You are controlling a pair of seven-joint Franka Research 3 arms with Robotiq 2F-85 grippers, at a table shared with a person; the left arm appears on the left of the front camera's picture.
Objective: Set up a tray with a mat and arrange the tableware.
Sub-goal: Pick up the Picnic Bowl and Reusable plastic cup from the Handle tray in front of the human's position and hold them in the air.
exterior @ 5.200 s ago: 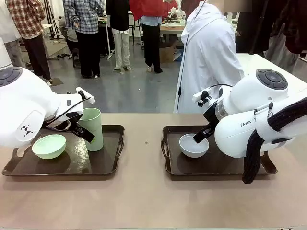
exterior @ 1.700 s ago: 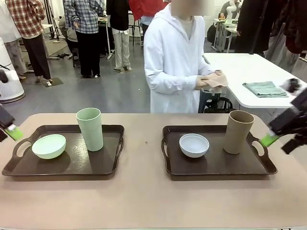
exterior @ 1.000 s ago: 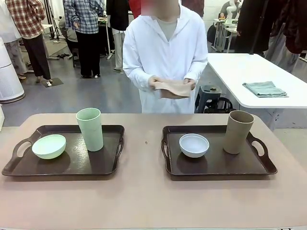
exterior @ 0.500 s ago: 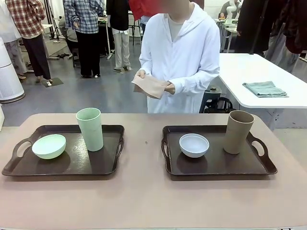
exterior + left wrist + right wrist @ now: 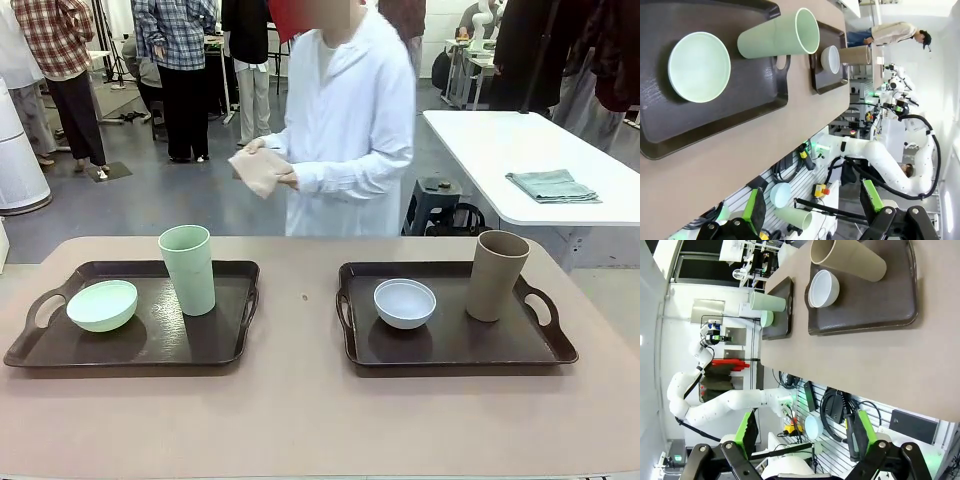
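Front view: two dark trays sit side by side on the tabletop [image 5: 300, 420]. On the left tray [image 5: 225, 335], the mint bowl [image 5: 102, 305] lies near the left handle and the green tumbler [image 5: 188, 270] stands upright just right of it. On the right tray [image 5: 460, 345], the white bowl [image 5: 405, 303] sits left of centre and the tan tumbler [image 5: 496, 276] stands upright at the far right. A person [image 5: 350, 130] stands beyond the far edge, holding a folded tan mat [image 5: 258, 170] well apart from the trays.

Left wrist view: the left end effector [image 5: 813, 197] is open, with nothing between its fingers.

Right wrist view: the right end effector [image 5: 805, 424] is open and empty.
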